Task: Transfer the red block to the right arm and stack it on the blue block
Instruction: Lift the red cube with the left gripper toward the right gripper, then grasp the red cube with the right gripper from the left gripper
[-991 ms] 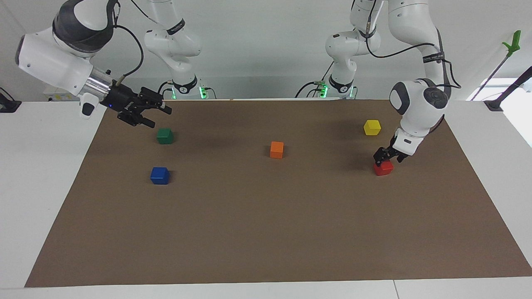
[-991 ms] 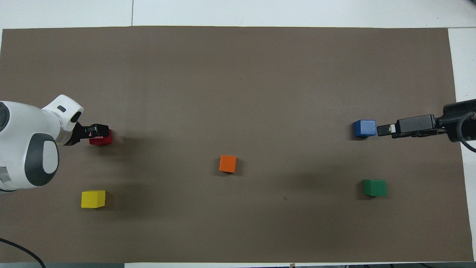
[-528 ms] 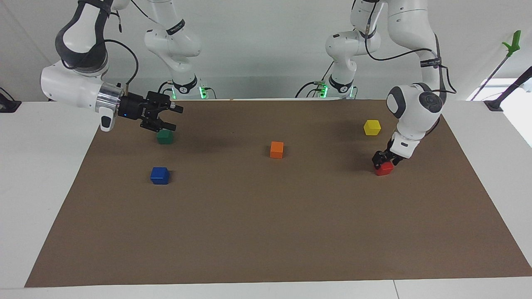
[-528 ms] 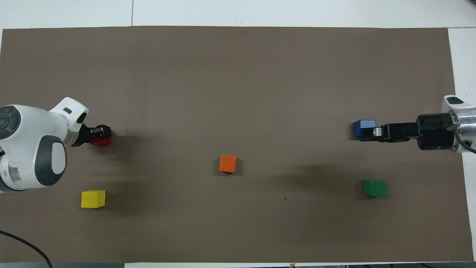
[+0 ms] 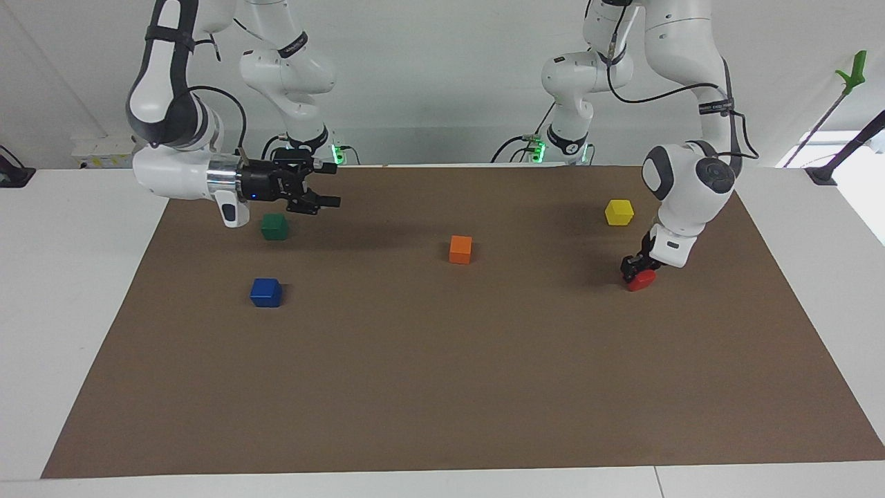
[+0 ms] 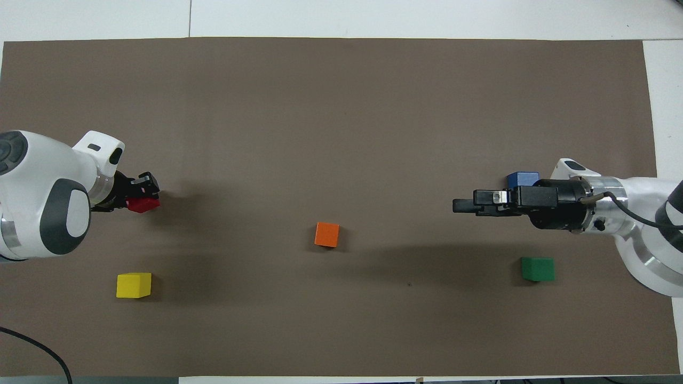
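The red block (image 5: 643,280) sits tilted at the brown mat's surface toward the left arm's end, and also shows in the overhead view (image 6: 143,204). My left gripper (image 5: 636,265) (image 6: 143,188) points down and is shut on the red block. The blue block (image 5: 266,292) lies on the mat toward the right arm's end; in the overhead view (image 6: 523,177) the right wrist partly covers it. My right gripper (image 5: 330,185) (image 6: 461,206), with its blue light, is held level in the air over the mat beside the green block, open and empty.
A green block (image 5: 274,226) (image 6: 538,269) lies nearer to the robots than the blue block. An orange block (image 5: 460,249) (image 6: 327,234) sits mid-mat. A yellow block (image 5: 619,211) (image 6: 134,285) lies nearer to the robots than the red block.
My right gripper has swung toward the middle of the table and levelled out. My left gripper has lowered and closed around the red block, which now sits tilted.
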Controlling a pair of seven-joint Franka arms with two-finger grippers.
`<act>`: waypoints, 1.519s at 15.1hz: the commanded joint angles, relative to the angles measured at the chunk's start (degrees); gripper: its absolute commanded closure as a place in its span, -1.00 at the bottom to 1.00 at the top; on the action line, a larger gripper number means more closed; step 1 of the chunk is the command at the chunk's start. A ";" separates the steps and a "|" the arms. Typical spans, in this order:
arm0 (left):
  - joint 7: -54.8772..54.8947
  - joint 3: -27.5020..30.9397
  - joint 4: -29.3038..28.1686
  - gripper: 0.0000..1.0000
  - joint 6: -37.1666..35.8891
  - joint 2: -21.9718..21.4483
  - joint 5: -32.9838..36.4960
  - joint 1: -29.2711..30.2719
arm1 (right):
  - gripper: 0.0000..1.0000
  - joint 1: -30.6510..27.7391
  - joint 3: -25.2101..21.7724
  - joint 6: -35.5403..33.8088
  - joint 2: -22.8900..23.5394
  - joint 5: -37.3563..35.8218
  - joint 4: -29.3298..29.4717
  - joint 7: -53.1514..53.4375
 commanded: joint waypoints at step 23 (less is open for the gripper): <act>-87.76 -13.43 3.91 1.00 -5.31 -22.23 -44.76 -15.44 | -1.00 23.91 0.25 -35.27 27.91 37.77 0.26 -19.90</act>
